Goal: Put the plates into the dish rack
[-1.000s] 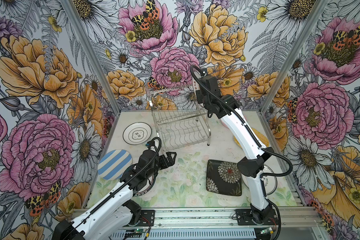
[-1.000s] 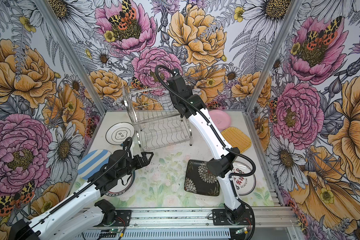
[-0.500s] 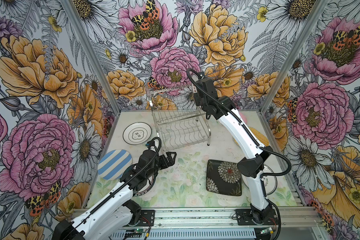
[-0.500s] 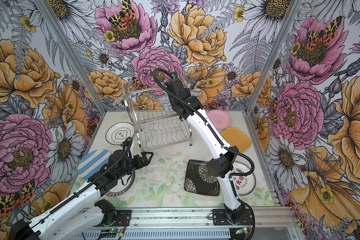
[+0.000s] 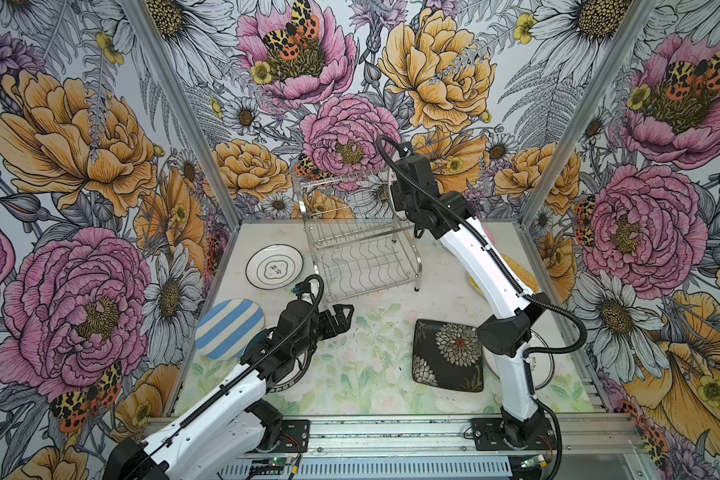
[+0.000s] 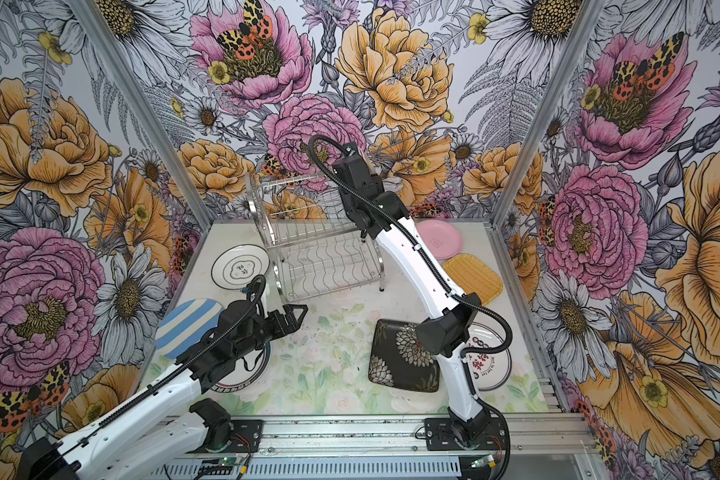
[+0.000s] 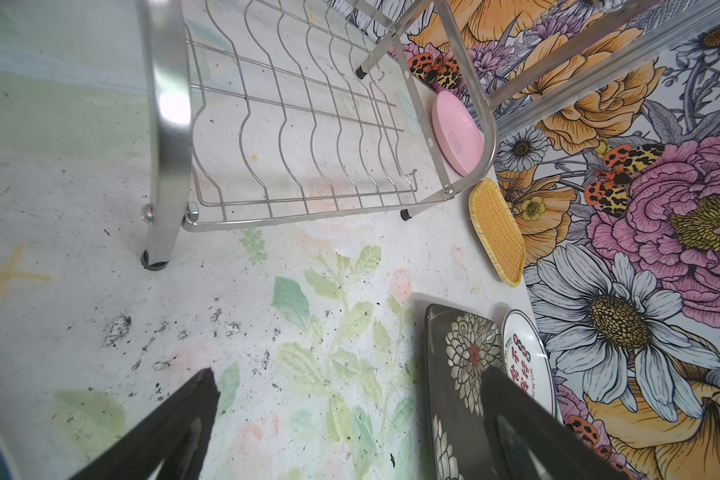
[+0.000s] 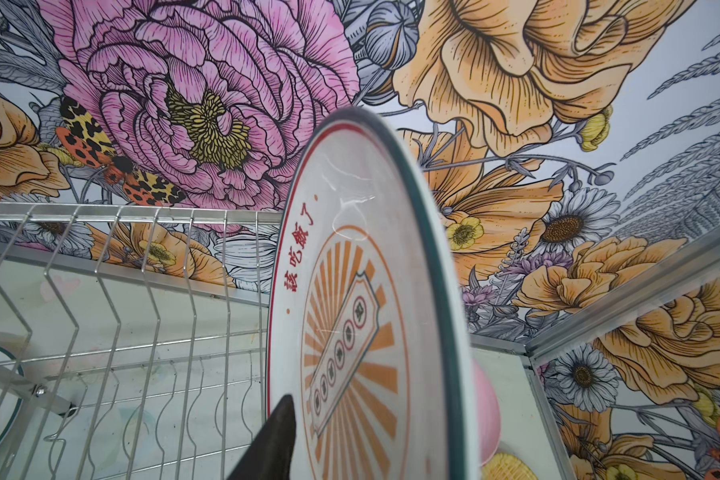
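The dish rack [image 5: 358, 241] stands at the back of the table. A white plate with an orange sunburst print [image 8: 358, 311] stands on edge at the right end of its upper tier. My right gripper [image 5: 395, 195] is at that plate. One finger [image 8: 279, 436] lies beside the plate's face and the plate hides the other finger. My left gripper [image 7: 348, 374] hovers open over the mat in front of the rack, holding nothing. Flat on the table lie a black-ringed white plate [image 5: 274, 266], a striped plate [image 5: 229, 328] and a black floral square plate [image 5: 447, 355].
A pink plate [image 6: 439, 237] and a yellow woven-look plate [image 6: 472, 278] lie right of the rack. A white plate with red print [image 6: 489, 357] sits by the right arm's elbow. Another plate [image 6: 242, 380] lies under the left arm. Patterned walls enclose three sides.
The right arm has shifted slightly left at the top of the rack with the sunburst plate. The left arm has not moved.
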Controlling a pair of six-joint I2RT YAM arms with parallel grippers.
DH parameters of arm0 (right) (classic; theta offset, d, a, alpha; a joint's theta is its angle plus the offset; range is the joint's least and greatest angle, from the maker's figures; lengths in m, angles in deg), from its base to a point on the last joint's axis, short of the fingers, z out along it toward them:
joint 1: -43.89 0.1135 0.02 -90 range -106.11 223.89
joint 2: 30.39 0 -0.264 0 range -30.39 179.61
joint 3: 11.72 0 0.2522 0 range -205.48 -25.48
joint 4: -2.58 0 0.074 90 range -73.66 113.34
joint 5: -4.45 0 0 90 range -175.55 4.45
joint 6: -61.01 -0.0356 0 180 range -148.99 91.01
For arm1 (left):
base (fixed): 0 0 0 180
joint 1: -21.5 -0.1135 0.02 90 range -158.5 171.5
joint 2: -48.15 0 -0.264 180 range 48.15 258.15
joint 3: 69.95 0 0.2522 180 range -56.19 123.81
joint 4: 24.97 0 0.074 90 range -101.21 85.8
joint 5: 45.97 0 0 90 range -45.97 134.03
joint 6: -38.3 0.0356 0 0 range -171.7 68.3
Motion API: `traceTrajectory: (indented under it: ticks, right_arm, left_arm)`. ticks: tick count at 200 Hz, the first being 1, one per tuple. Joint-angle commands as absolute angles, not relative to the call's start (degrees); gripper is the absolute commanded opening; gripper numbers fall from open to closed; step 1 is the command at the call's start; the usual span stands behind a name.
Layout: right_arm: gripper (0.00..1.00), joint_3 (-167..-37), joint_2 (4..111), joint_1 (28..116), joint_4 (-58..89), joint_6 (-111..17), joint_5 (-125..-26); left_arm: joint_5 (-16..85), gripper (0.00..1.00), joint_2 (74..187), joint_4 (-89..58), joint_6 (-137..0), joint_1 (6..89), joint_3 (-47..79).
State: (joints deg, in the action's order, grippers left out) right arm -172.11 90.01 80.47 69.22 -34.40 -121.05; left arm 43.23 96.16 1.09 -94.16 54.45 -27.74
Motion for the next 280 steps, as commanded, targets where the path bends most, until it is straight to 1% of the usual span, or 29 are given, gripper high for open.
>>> traceTrajectory:
  ticks: [1,34,62,122,171,214,252,280]
  right_arm:
    - [0.51,-170.95,85.26,80.95,67.88,-34.61,-120.26]
    - [0.59,-166.75,81.04,81.64,67.93,-35.15,-119.42]
    - [0.64,-160.99,75.54,82.21,67.99,-36.66,-118.29]
    - [0.72,-138.2,60.21,81.75,68.1,-43.73,-112.35]
    - [0.74,-116.97,48.83,76.59,68.29,-52.82,-103.6]
    - [0.76,-98.02,41.99,71.43,68.13,-59.24,-96.73]
    - [0.78,-86.2,38.4,69.35,68.2,-64.5,-92.09]
    - [0.81,-78.94,35.38,68.54,68.5,-68.75,-91.53]
  left_arm:
    - [44.88,0.99,95.85,1.55,-93.71,55.03,-27.89]
    - [45.2,0.99,96.48,1.24,-93.49,55.42,-27.62]
    - [44.82,0.99,97.58,0.45,-93.19,55.64,-27.32]
    - [43.28,0.99,99.86,-1.85,-92.4,55.95,-26.84]
    - [41.09,0.99,101.88,-3.02,-91.22,56.26,-26.65]
    - [39.43,0.99,103.91,-4.09,-90.64,56.65,-26.89]
    - [39.21,0.99,104.63,-4.82,-90.55,57.31,-27.4]
    - [38.78,0.99,104.84,-4.79,-90.07,57.53,-27.54]
